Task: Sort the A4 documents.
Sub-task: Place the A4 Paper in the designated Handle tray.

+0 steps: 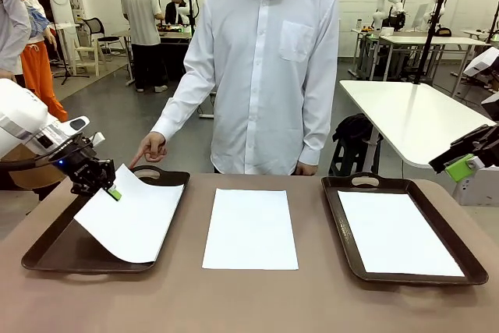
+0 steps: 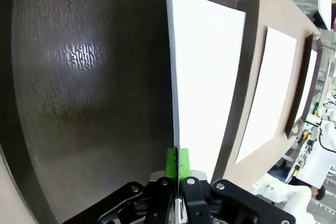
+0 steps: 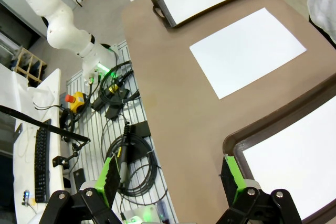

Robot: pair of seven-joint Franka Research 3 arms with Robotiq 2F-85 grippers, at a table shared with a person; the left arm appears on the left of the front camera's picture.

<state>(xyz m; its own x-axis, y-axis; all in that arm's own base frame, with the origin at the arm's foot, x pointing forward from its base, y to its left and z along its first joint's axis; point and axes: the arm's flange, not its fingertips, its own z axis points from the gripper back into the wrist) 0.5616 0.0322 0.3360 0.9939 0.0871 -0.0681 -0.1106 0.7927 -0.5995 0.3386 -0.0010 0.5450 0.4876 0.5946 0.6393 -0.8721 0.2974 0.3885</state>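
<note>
Fingers of the left claw [image 1: 111,189] pinch the left edge of one A4 document [image 1: 132,220], partway between its corners, with the paper edge caught between the green pads. That edge is lifted. The rest of the held sheet droops across the left tray [image 1: 48,259], lying skewed and not flat, its right side close against the tray's right wall. Much of the dark tray floor on the left is bare in the left wrist view.

Just beyond the tray's far handle, the person's hand [image 1: 150,148] points a finger down toward this tray, near the claw but apart from it.

A second sheet [image 1: 251,228] lies flat on the bare table [image 1: 249,302], between the two trays and touching neither. A third sheet [image 1: 398,232] lies squarely inside the right tray [image 1: 337,220]. The right claw [image 3: 170,174] hangs with its jaws spread wide and nothing between them, above the table edge by that tray's near corner.

By my reckoning, one document is sorted, one is partway in and needs releasing and settling flat, and the middle one is untouched. The pointing hand is the only thing close to the left arm's way out, and nothing lies over the middle sheet.
</note>
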